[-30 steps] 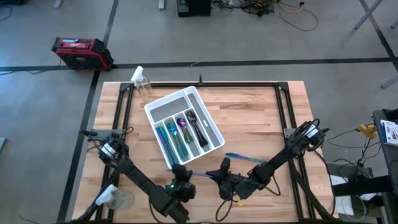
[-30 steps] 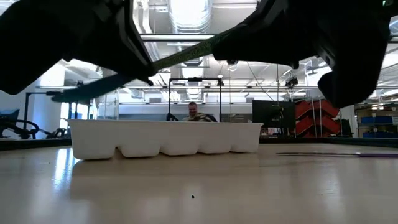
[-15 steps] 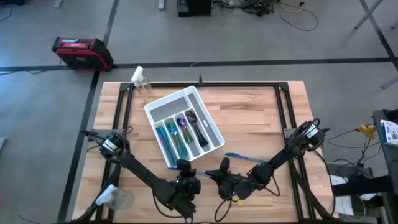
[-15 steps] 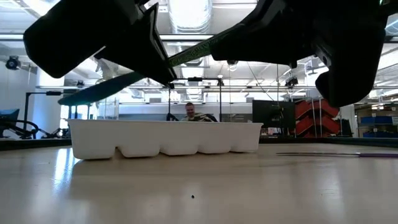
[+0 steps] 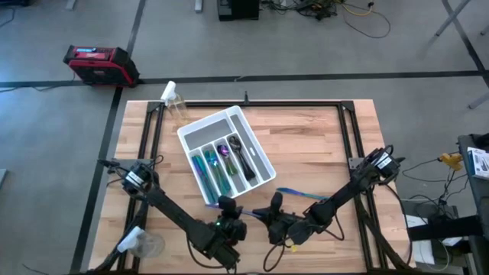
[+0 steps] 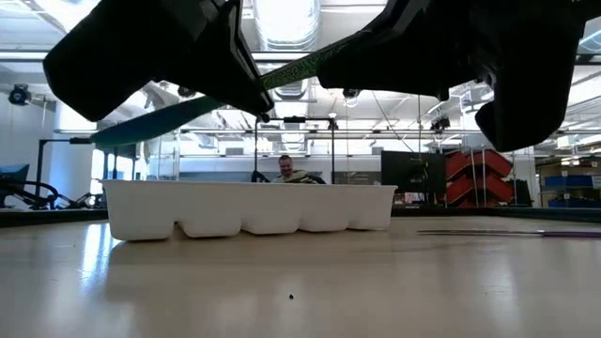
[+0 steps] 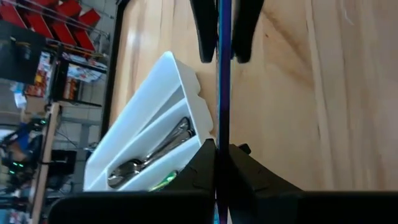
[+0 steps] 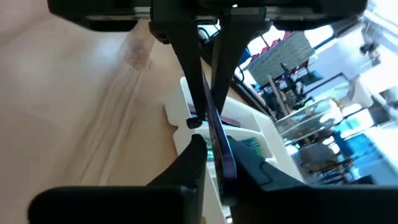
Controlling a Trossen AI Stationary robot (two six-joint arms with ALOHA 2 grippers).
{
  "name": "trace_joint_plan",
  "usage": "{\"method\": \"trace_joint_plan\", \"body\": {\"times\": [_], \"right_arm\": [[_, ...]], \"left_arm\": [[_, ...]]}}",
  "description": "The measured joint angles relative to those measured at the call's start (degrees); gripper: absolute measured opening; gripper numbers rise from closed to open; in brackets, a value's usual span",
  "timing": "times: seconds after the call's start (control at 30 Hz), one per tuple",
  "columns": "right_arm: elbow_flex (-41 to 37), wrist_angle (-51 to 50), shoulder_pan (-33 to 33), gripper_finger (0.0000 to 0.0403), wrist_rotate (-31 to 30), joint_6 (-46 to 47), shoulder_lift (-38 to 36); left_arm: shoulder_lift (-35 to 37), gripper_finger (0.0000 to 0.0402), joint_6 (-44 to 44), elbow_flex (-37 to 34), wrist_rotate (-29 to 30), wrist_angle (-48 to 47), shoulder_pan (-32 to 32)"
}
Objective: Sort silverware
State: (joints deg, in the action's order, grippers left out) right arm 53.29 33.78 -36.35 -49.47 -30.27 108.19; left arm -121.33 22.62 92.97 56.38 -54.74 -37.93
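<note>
iridescent purple-blue metal: one slim piece of silverware [image 7: 222, 93] is pinched at the middle and at one end, the left gripper [image 5: 227, 208] closed on the middle and the right gripper [image 5: 273, 214] closed on the end, so the piece spans the gap between them just off the near corner of the white cutlery tray [image 5: 263, 162]. in the low view it shows as a teal blade [image 6: 155, 122] held above the wooden table [image 5: 313, 153], clear of the surface. the tray sits at an angle near the table's middle, its compartments holding teal forks [image 5: 211, 169], a purple spoon [image 5: 224, 152] and dark pieces [image 5: 242, 155]. a further blue utensil [image 5: 298, 193] lies flat on the wood near the right arm. a clear spray bottle [image 5: 173, 99] stands at the far left corner. a person [image 6: 286, 170] is visible beyond the tray in the low view.
</note>
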Motion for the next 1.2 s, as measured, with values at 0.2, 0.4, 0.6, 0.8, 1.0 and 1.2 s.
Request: {"method": "trace_joint_plan", "body": {"times": [0.2,0.4,0.6,0.8,1.0,1.2], "right_arm": [[0.01,-0.02,-1.03,0.0116,-0.41,5.5,-1.24],[-0.01,-0.94,-1.97,0.0196,-0.44,7.45,-1.87],[-0.01,-5.06,-1.84,0.024,-0.68,14.14,-1.67],[-0.1,-14.45,-1.6,0.0254,-1.58,26.5,-1.65],[-0.12,-17.22,-1.58,0.0245,-3.28,32.52,-1.63],[-0.12,-17.22,-1.49,0.0234,-4.66,32.86,-1.63]], "left_arm": [[2.04,0.0001,1.07,-0.28,0.26,-9.38,-0.16],[8.51,0.0001,2.93,-5.65,3.55,-19.55,-0.49],[16.42,0.0,-4.11,-18.48,3.15,-19.68,-0.48],[18.87,0.0,-16.31,-28.93,2.92,-19.14,-0.48],[20.22,0.0,-25.9,-38.04,4.18,-11.23,-0.26],[20.93,0.0,-38.43,-45.19,4.5,2.58,-0.13]]}}
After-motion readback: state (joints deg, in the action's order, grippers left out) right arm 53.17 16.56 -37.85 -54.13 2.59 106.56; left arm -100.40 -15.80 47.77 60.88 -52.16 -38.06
